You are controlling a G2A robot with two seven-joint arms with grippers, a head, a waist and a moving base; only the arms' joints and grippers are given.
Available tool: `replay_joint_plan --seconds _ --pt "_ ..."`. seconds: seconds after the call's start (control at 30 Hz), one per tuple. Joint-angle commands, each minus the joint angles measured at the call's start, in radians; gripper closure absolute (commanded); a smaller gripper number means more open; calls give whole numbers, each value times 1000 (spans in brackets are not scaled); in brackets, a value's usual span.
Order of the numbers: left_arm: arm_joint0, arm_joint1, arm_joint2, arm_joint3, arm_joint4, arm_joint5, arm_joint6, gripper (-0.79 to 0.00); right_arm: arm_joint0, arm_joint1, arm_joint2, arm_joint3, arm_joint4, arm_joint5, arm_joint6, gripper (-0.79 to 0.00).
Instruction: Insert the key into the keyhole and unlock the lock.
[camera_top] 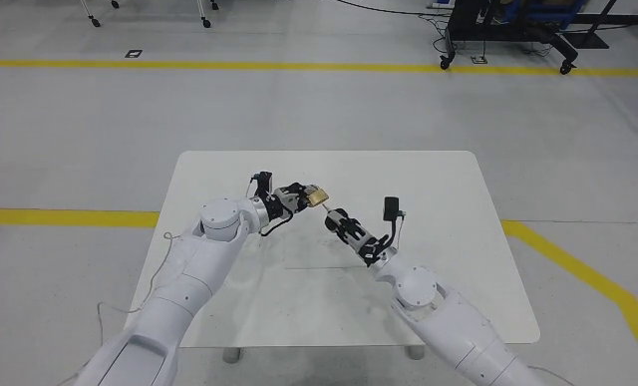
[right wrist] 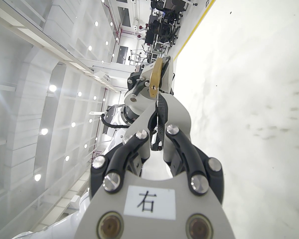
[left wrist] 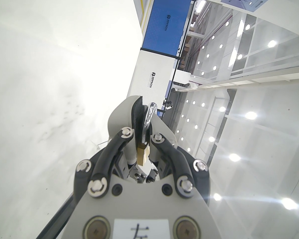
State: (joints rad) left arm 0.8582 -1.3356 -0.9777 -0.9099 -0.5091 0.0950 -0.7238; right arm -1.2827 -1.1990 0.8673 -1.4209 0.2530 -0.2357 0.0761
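Around the work, well apart from it: a dark wheeled cart (camera_top: 508,27) at the far right of the floor, wheeled stands (camera_top: 203,7) at the far left, a small dark square (camera_top: 133,54) beside the far yellow line (camera_top: 299,64). Between brass padlock (camera_top: 316,195) and key (right wrist: 157,100), nothing in the way. Most of the key hidden behind the black pads (right wrist: 162,108) of the right gripper (right wrist: 162,100).

Counted: one padlock, one key, two grippers, one table.

Left gripper (left wrist: 145,116) clenched on the padlock's silver shackle (left wrist: 149,113), brass body toward its wrist. Holds the padlock above the middle of the table, keyhole (right wrist: 153,88) turned to the right gripper. Right gripper closed on the key, seen as a thin metal edge between the pads, tip just beside the keyhole. Touching or apart: cannot tell.

White table (camera_top: 419,177) with rounded corners. Grey floor (camera_top: 299,117) with two yellow lines. A blue panel (left wrist: 164,26) and rows of round ceiling lamps (left wrist: 250,115) in the room.
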Motion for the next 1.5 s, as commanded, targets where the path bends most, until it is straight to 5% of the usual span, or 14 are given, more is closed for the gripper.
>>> replay_joint_plan --seconds 0.0,1.47 --pt "2 0 -2 -3 2 0 4 0 -5 -2 5 -6 -7 -3 0 0" --pt "31 -5 -24 -48 86 -22 38 0 5 -65 35 -8 -97 126 -50 0"
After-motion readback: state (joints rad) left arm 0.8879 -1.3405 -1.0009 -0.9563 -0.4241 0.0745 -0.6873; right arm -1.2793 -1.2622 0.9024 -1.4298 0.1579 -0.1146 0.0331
